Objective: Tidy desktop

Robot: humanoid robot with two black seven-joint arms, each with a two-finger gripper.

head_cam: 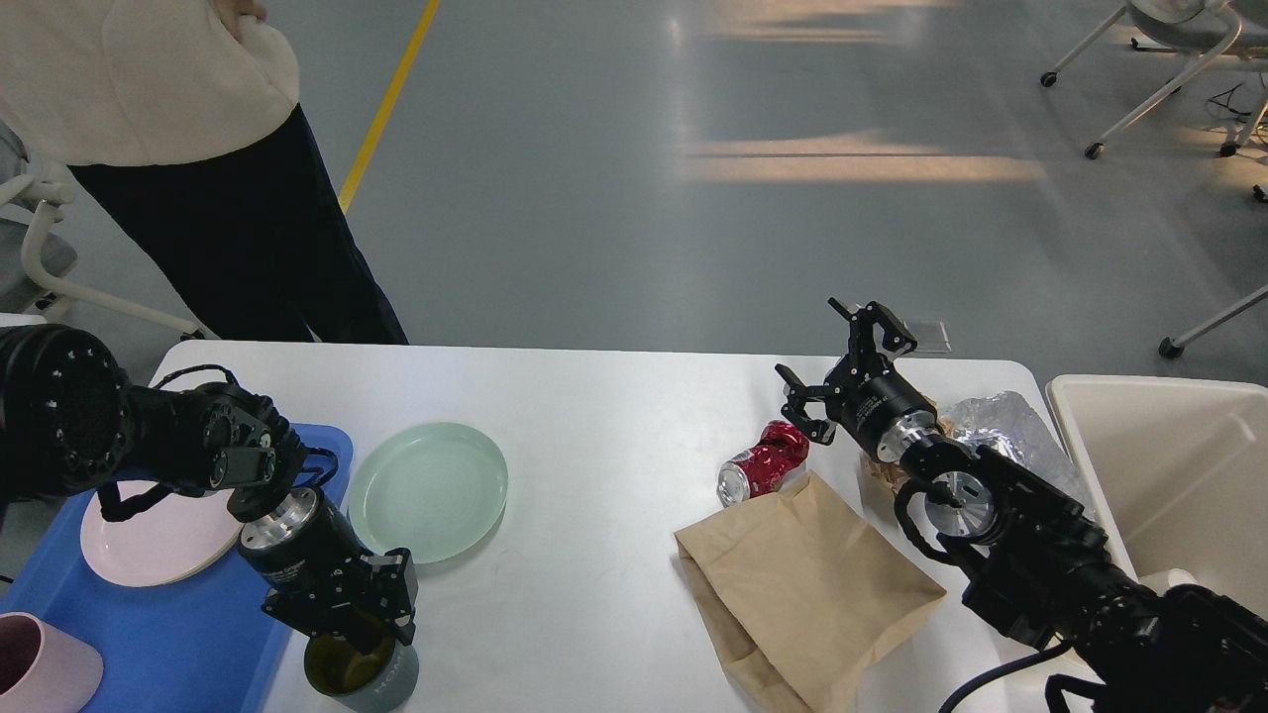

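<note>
The left gripper (pixel 349 619) clamps down over the rim of a grey cup (pixel 365 673) at the desk's near edge, one finger apparently inside the dark-lined mouth and one outside, grasping it. At the cup's nine o'clock lies the blue tray (pixel 188 644), carrying a pink plate (pixel 149 540) and, at its near left corner, a pink mug (pixel 45 668). At the cup's twelve o'clock a pale green plate (pixel 428 490) rests on the white desktop (pixel 604 416), just beside the tray. The right gripper (pixel 837 371) hangs released, fingers spread wide, over the desk's far right; a crushed red can (pixel 765 462) lies at its seven o'clock, close but untouched. At the can's five o'clock sprawls a brown paper bag (pixel 807 594), and crumpled foil (pixel 1001 426) sits at the gripper's three o'clock, near the cream bin (pixel 1169 475) off the desk's right end. A person (pixel 198 149) stands at the far left corner. The risks look plain: the rim hold on the cup could slip or tip it off the near edge during a lift toward the tray, and the dented can may roll or skid from the open fingers if they close off-centre.
</note>
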